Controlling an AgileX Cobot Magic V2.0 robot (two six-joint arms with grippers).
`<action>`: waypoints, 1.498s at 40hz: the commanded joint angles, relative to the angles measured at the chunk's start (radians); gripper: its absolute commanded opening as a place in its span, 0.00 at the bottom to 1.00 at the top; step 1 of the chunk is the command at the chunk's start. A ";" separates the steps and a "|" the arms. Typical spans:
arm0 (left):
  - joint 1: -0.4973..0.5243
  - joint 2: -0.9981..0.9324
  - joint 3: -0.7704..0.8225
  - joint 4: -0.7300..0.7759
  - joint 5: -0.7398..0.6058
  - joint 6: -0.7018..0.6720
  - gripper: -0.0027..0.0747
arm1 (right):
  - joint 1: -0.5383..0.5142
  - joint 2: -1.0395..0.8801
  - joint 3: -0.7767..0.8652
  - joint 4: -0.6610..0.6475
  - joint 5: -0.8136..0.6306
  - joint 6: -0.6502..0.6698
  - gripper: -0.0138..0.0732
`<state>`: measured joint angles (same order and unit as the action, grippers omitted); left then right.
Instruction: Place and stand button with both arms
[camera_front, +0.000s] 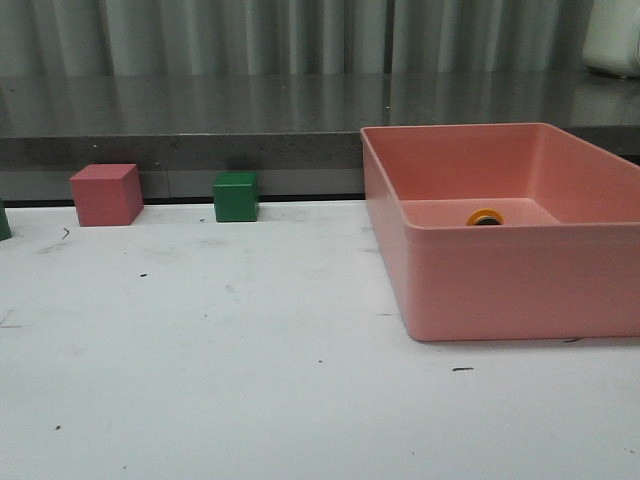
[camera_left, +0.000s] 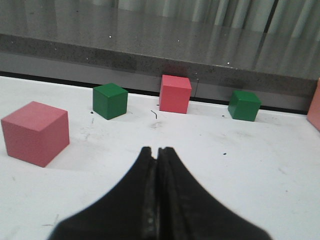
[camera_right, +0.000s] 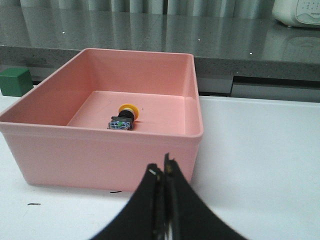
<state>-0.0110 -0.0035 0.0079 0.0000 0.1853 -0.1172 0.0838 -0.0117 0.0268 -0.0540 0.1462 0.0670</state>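
The button lies on its side on the floor of a pink bin, its yellow cap toward the far wall and its bluish base toward me. In the front view only the yellow cap shows above the bin's near wall. My right gripper is shut and empty, in front of the bin's near wall, outside it. My left gripper is shut and empty, low over the white table, short of the cubes. Neither arm shows in the front view.
Pink cubes and green cubes stand on the white table on the left; one pink and two green show in the front view, one green cut off at the left edge. A grey ledge runs along the back.
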 joint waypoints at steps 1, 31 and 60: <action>0.001 -0.022 0.016 0.123 -0.080 0.009 0.01 | -0.004 -0.017 -0.004 -0.014 -0.085 -0.008 0.08; 0.003 -0.020 -0.006 0.097 -0.394 0.009 0.01 | -0.004 -0.017 -0.044 -0.014 -0.174 -0.008 0.08; 0.003 0.442 -0.473 0.027 -0.036 0.009 0.01 | -0.003 0.454 -0.591 0.063 0.157 -0.007 0.08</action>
<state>-0.0110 0.4154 -0.4254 0.0369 0.2181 -0.1096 0.0838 0.3989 -0.5248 0.0000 0.3717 0.0670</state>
